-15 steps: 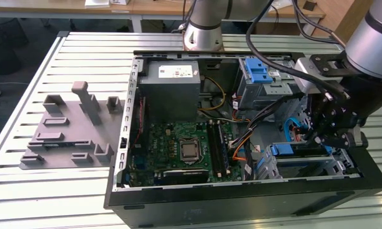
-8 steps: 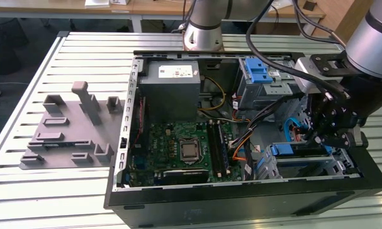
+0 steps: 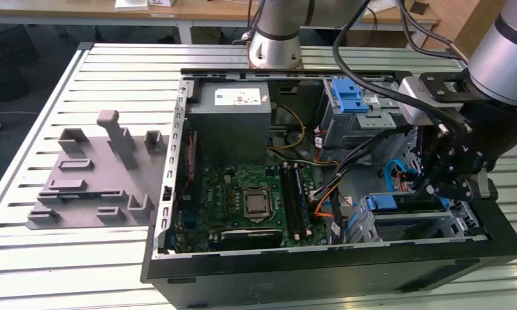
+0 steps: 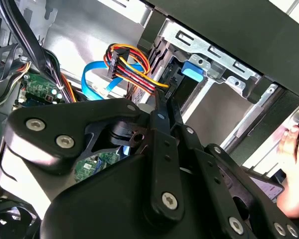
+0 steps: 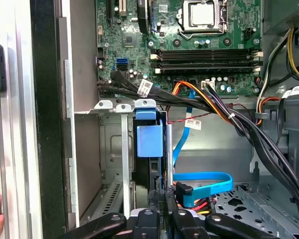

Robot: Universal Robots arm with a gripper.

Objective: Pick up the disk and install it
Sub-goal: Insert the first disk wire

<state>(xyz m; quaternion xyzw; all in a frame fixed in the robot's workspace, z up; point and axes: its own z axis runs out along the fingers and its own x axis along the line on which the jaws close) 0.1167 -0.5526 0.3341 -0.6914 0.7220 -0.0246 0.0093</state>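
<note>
Lying on its side with the panel off, the PC case leaves the drive cage reachable from above. Gripper sits low at that cage, jaws pinched on the disk, edge-on in the slot.

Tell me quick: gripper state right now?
Gripper: low inside the computer case beside the drive cage; nearly shut.
</note>
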